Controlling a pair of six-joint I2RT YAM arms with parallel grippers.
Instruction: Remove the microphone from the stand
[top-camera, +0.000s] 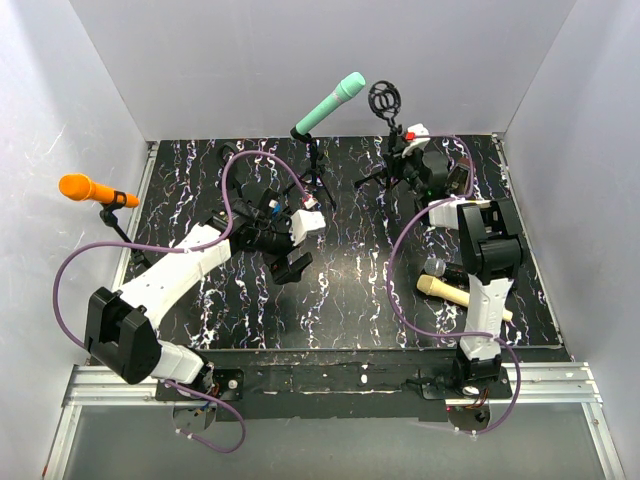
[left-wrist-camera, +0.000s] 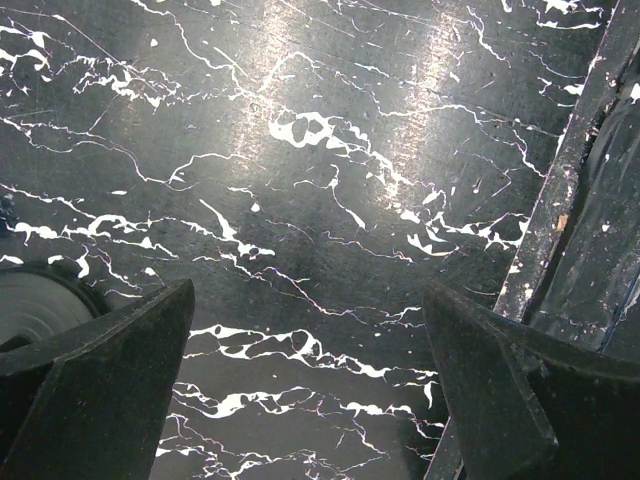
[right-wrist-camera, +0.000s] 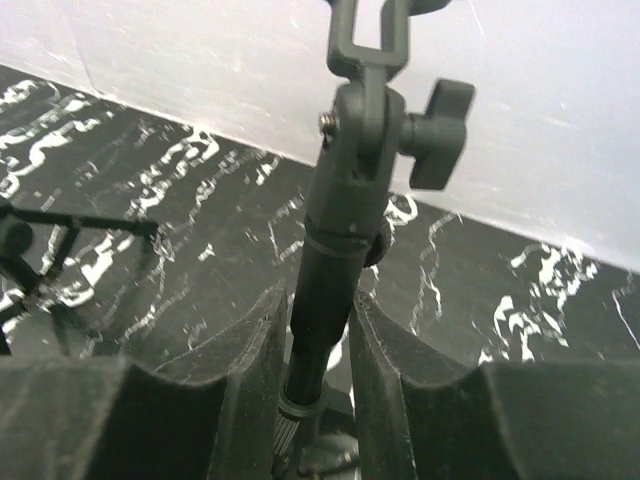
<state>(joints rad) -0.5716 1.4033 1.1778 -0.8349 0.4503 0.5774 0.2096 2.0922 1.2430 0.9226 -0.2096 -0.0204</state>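
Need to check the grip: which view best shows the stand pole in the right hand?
The right wrist view: the stand pole fills the centre, clamped in the right hand, with the swivel knob sharp. The top external view shows it small and dark below the empty shock mount. The left wrist view shows none of it.

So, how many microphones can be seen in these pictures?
3 for certain: orange microphone on the left stand, teal microphone on the back stand, cream microphone lying by the right arm. A grey mesh head beside it may be a fourth.
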